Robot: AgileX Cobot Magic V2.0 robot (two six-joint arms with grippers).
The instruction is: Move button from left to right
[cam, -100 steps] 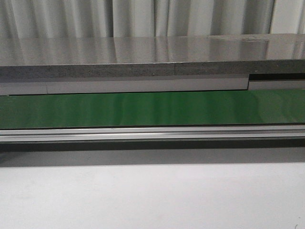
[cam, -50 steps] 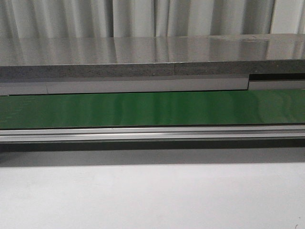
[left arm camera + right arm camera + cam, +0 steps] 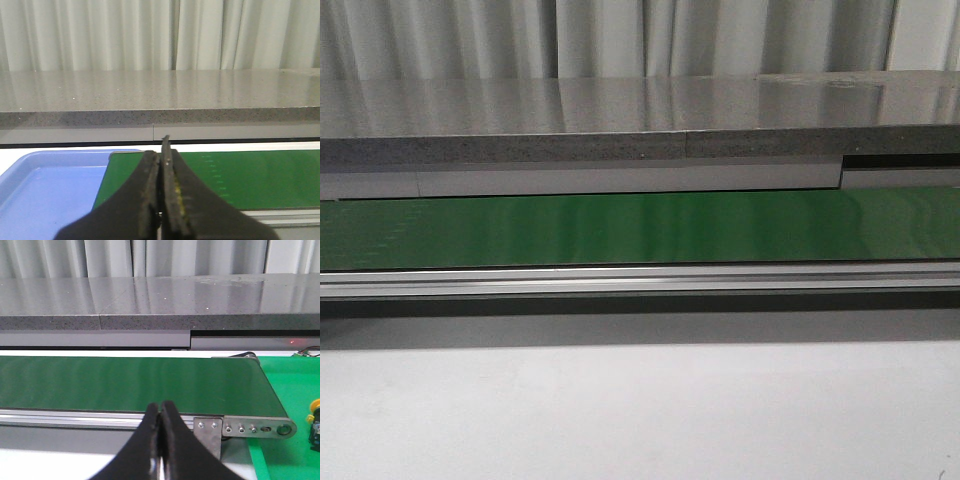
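Pressing together with nothing between them, jaws of the left gripper point(image 3: 161, 175) meet in a thin seam; same for the right gripper point(image 3: 160, 432), fingers touching, empty. Hovering, both, low before the green conveyor belt point(image 3: 640, 228).

Beyond the left gripper: a blue tray point(image 3: 45, 195) just beside the belt's end, belt surface bare past it, grey counter point(image 3: 150, 95) and pale curtain point(image 3: 100, 35) behind. Beyond the right gripper: the belt's other end with its metal roller bracket point(image 3: 245, 428), then a green mat point(image 3: 295, 390).

At the far edge of the right wrist view, on that mat: the button point(image 3: 315, 420), only partly in frame, yellow round cap above a dark body. Not visible in the front view or the left wrist view. Sitting on the right-hand side, by this view, though too cropped to say upright or tilted with certainty.

Handling, judged from its look: rigid, hard plastic, light, not fragile. Smooth domed cap likely slippery and sprung, so poor for pinching. Better to take hold across the flat sides of the blocky body, jaws opened well first, closing squarely to avoid twisting it out.
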